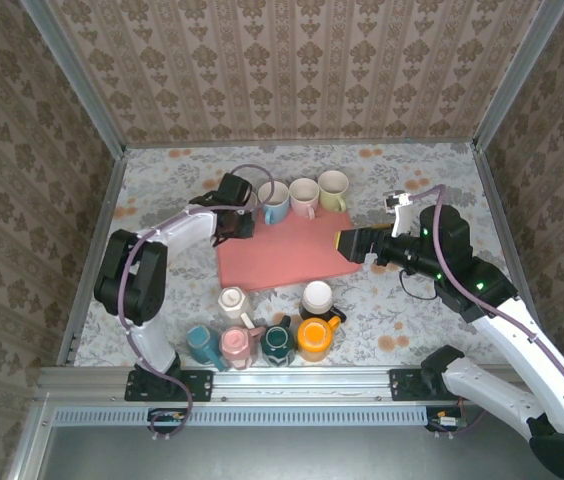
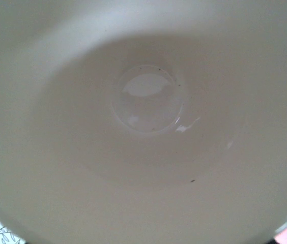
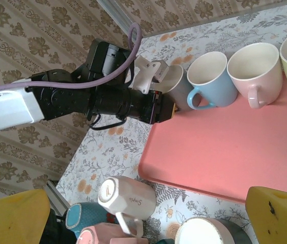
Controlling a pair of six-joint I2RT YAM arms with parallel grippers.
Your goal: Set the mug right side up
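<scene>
My left gripper (image 1: pixel 239 216) is at the back-left corner of the pink mat (image 1: pixel 287 250), opening at the rim of a grey mug (image 3: pixel 177 85). The mug is tilted, mouth toward the wrist camera, and its pale inside (image 2: pixel 143 122) is all I see in the left wrist view. It is right beside the upright blue mug (image 3: pixel 212 77). My right gripper (image 1: pixel 348 243) hovers over the mat's right edge, its yellow fingers (image 3: pixel 12 216) spread open and empty.
Upright blue (image 1: pixel 274 201), pink (image 1: pixel 304 194) and pale green (image 1: pixel 333 187) mugs line the mat's back edge. In front of the mat stand several upside-down mugs: white (image 1: pixel 232 300), white-bottomed dark (image 1: pixel 317 297), teal (image 1: pixel 202 343), pink (image 1: pixel 237 346), dark green (image 1: pixel 278 341), orange (image 1: pixel 314 338).
</scene>
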